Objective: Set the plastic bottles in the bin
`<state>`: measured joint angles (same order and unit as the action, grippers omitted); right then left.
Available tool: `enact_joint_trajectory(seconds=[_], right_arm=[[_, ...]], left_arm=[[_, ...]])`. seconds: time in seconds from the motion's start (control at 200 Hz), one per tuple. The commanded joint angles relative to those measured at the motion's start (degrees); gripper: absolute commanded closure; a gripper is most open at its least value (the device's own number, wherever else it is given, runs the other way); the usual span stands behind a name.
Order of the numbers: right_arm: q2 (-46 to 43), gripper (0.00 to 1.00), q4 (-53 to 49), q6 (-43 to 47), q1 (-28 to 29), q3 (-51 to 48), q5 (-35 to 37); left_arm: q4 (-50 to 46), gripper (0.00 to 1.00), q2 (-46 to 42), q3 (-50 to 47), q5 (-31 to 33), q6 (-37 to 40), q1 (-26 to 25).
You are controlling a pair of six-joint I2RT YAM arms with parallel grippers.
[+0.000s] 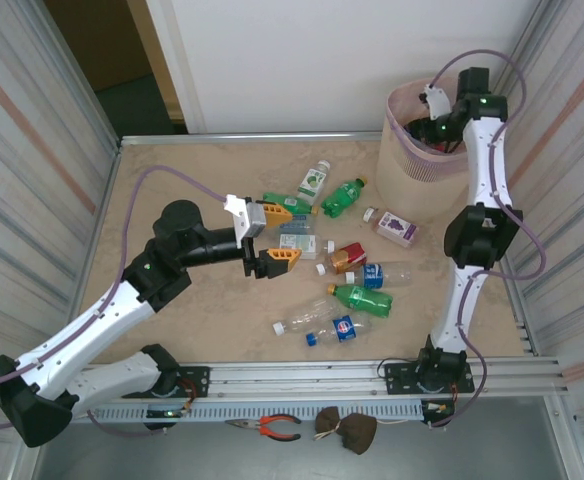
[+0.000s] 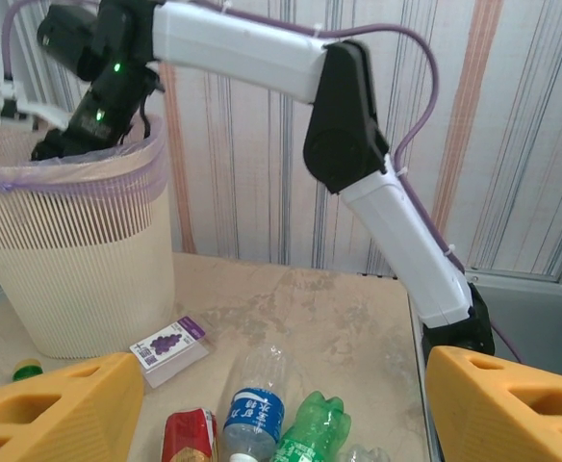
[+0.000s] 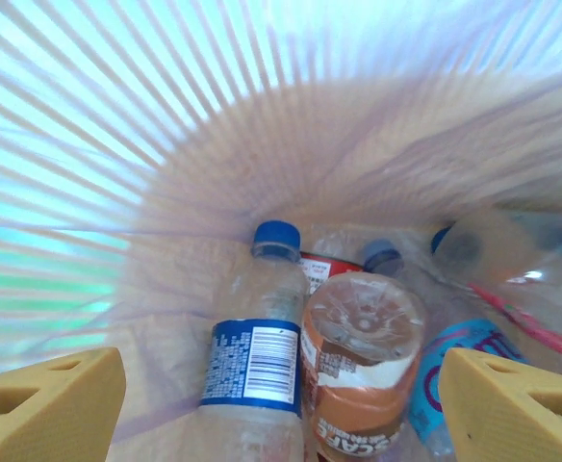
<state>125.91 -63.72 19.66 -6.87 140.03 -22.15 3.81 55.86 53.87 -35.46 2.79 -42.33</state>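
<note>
Top external view: the right gripper (image 1: 430, 128) reaches into the mouth of the tall beige perforated bin (image 1: 412, 190) with pink liner, at the far right of the tan table (image 1: 192, 310). Its yellow fingers (image 3: 45, 404) are wide apart and empty above clear plastic bottles (image 3: 252, 356) lying inside. The left gripper (image 1: 284, 235), orange fingers spread, is beside loose bottles (image 1: 360, 297) scattered mid-table.

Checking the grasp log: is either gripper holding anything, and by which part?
Nothing is held: left gripper open, right gripper open over the bin.
</note>
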Motion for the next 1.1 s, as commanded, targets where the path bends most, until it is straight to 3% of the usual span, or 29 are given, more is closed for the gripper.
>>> enact_joint_trajectory(seconds=[0.0,0.446,0.691,1.092], right_arm=[[-4.7,0.16,1.4,-2.5,-0.6,0.4,-0.6],[-16.0,0.16,3.9,-5.5,-0.7,-1.0,2.1],[-28.3,0.15,9.0,-6.1,1.5,-13.4,2.5],[-46.6,0.13,14.5,-8.0,3.8,-33.1,2.6]], left_arm=[[-2.6,0.23,0.2,2.0,1.7,1.0,0.3],[-17.4,0.23,8.3,8.8,8.4,9.4,1.5],[-29.9,0.23,18.2,16.5,12.4,17.0,3.7],[-43.9,0.28,35.9,26.0,15.0,37.8,5.0]])
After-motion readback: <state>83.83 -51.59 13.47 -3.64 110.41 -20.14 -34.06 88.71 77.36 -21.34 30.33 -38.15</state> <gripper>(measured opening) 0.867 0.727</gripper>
